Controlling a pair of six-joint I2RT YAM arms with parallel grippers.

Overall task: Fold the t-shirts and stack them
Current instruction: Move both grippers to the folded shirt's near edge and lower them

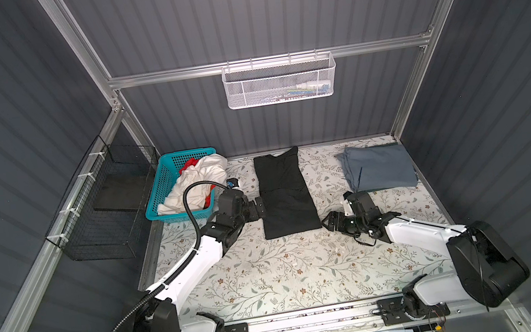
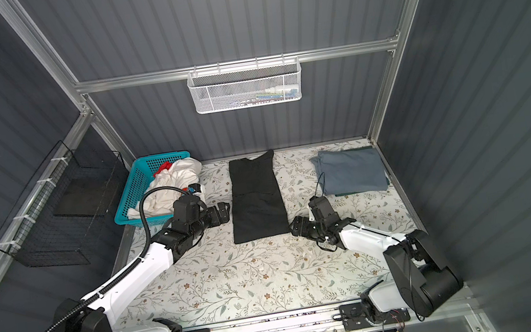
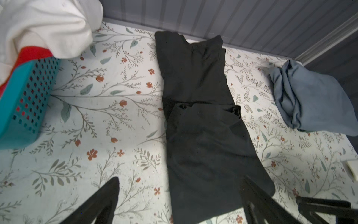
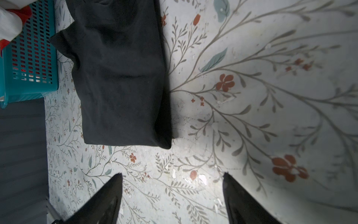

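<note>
Red tee mostly hid under white tee; L/R jaws apart, prob. empty.

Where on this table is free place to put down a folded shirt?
Widest: bare table in front, between black shirt and arm bases. Narrower strip: between black shirt and grey shirt. Crowded: left gripper fills the gap beside the basket.
</note>
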